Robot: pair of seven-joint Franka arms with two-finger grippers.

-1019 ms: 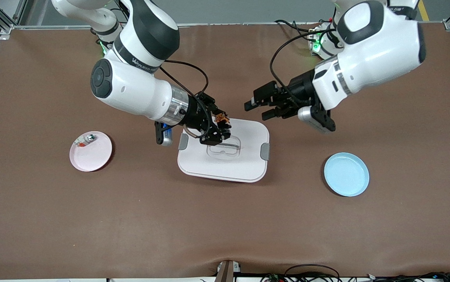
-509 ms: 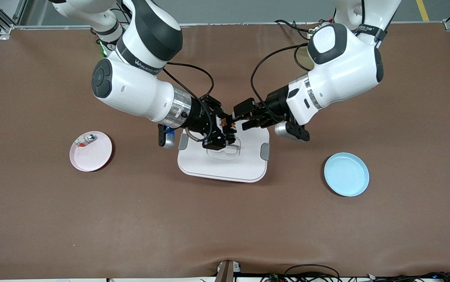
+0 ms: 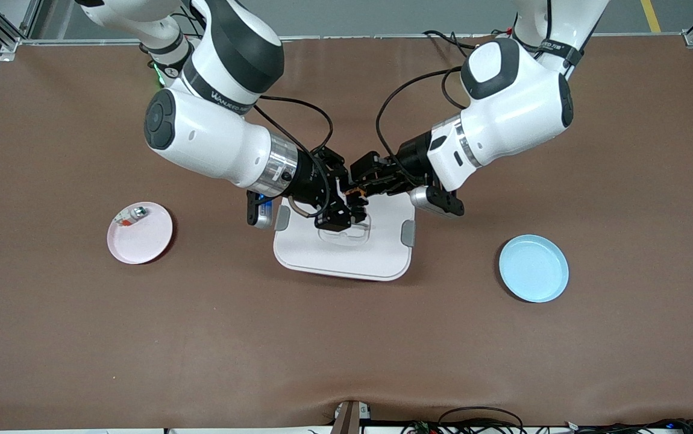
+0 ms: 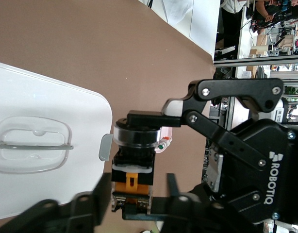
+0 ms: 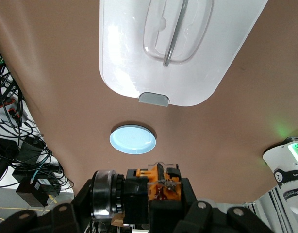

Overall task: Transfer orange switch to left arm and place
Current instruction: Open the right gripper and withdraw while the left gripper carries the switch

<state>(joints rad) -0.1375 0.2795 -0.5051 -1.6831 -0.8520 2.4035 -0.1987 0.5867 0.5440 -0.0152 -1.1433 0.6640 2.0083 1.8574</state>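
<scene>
I am gripping the orange switch [image 3: 354, 194] in my right gripper [image 3: 346, 202] over the box [image 3: 346, 253] edge nearest my bases. My left gripper [image 3: 363, 181] is meeting it there, fingers around the switch's other end. Bare brown table [image 3: 346, 349] lies around the box; the pink plate [image 3: 140, 232] and blue plate [image 3: 533, 268] sit well apart.

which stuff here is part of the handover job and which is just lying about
In the job:
- switch, over the box, between both grippers
- right gripper, shut on the switch
- left gripper, at the switch
- box, to be avoided

Lying about:
- pink plate with a small part
- blue plate
</scene>
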